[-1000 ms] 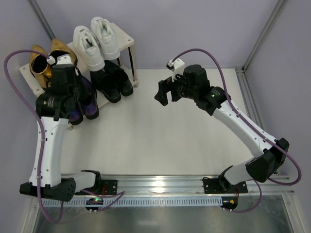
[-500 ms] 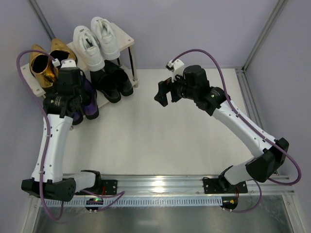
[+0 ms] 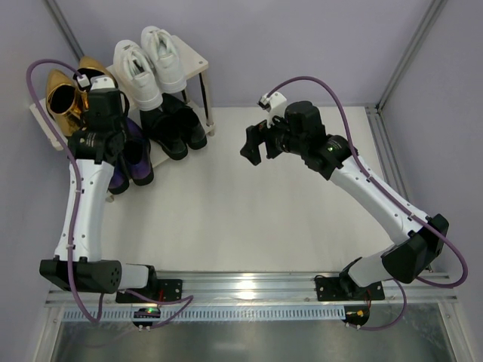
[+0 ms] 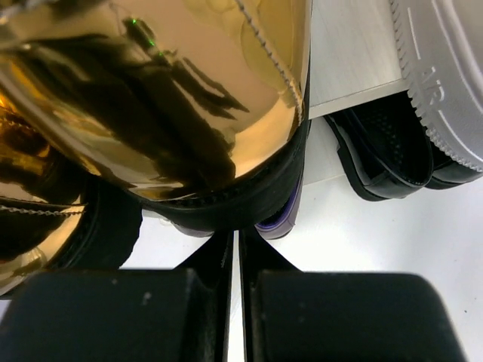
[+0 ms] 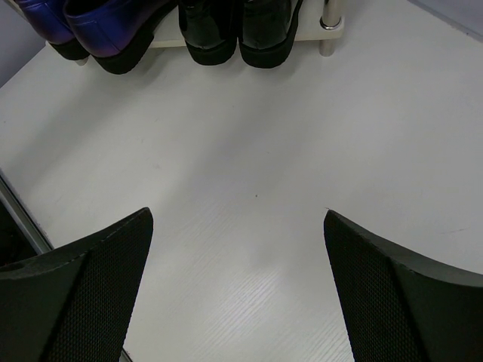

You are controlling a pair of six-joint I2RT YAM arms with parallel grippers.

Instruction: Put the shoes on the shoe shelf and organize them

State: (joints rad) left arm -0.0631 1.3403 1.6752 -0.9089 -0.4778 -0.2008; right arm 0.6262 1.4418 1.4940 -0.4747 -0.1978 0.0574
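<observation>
The shoe shelf (image 3: 195,59) stands at the back left. Gold loafers (image 3: 54,94) and white sneakers (image 3: 147,64) sit on its top board. Purple shoes (image 3: 132,158) and black shoes (image 3: 177,128) sit on the lower tier. My left gripper (image 3: 89,81) is over the right gold loafer, which it mostly hides. In the left wrist view its shut jaws (image 4: 235,241) point at the black heel of that loafer (image 4: 189,90). My right gripper (image 3: 253,143) is open and empty above the table; its wrist view shows the purple shoes (image 5: 98,26) and black shoes (image 5: 234,26).
Purple walls close the cell at the back and sides, and the shelf is close to the left wall. A metal frame post (image 3: 407,53) rises at the back right. A rail (image 3: 249,286) with both arm bases runs along the near edge.
My left arm has reached farther back, moving the gripper from above the purple shoes to the right gold loafer on the top tier. The right arm has not moved.
</observation>
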